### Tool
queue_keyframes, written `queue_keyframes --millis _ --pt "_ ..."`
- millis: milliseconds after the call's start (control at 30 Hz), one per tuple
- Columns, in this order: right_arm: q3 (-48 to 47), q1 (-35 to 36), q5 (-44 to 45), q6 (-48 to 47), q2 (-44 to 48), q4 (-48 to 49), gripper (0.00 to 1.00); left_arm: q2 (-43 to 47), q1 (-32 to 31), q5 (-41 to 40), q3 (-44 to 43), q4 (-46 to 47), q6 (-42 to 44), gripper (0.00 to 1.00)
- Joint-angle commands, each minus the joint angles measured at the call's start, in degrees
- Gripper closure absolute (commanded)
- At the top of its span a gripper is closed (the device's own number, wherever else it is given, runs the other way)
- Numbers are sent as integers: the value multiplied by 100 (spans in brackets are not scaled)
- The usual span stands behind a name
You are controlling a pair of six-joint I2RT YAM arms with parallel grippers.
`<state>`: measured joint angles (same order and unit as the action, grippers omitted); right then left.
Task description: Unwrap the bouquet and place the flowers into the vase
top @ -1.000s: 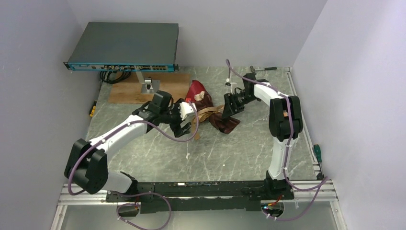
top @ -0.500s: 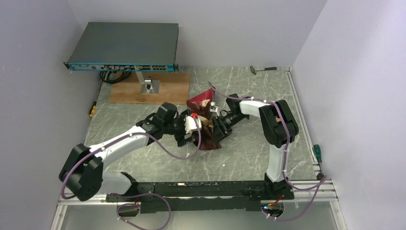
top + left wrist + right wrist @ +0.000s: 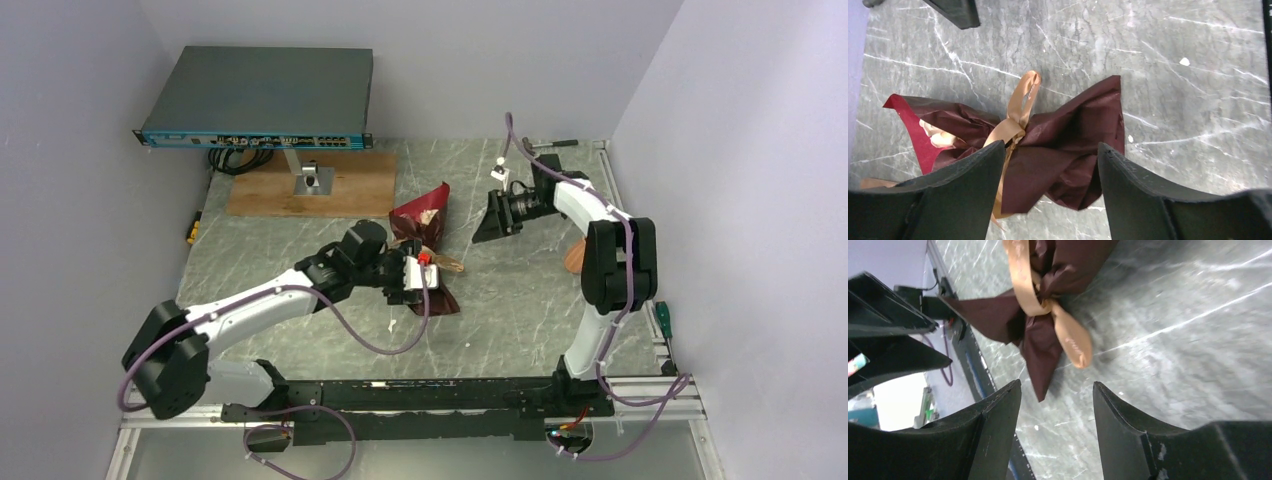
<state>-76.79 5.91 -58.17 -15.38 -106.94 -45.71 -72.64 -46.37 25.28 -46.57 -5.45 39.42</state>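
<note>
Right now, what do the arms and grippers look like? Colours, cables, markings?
Both the left arm and right arm have white links and black joints. A purple cable runs loosely along each. The left gripper and right gripper have broad matte-black wedge fingers. The left's white head carries a small red mark.

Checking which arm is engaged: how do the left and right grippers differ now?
The left gripper hovers directly over the bouquet, fingers straddling it; the right gripper stands clear to one side. The left gripper points down, the right gripper slants low across the table. Both are open and empty.
</note>
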Motion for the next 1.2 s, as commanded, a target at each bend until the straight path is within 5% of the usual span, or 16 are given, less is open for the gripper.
queue_keyframes --millis 0,233,467,667,800,1033,1167 --pt "-338 -1 18 367 -125 544 43 -538 -12 -71 -488 501 -99 29" --pt "-578 251 6 1287 -532 1567 44 -1407 437 -119 -736 558 -629 49" --pt "-552 788 151 1697 -616 2079 44 -1349 489 551 -484 -288 43 63" --pt "-505 828 474 2653 -890 2640 16 -1279 489 617 -167 -428 376 66" --pt "-310 965 481 3197 -1065 3038 11 -1333 490 614 -140 -342 457 66" --pt "-230 1222 480 3902 -1466 3799 19 -1438 489 643 -271 -267 389 65" --pt "-264 1254 555 4069 -1739 3929 42 -1331 537 660 -373 -380 340 65"
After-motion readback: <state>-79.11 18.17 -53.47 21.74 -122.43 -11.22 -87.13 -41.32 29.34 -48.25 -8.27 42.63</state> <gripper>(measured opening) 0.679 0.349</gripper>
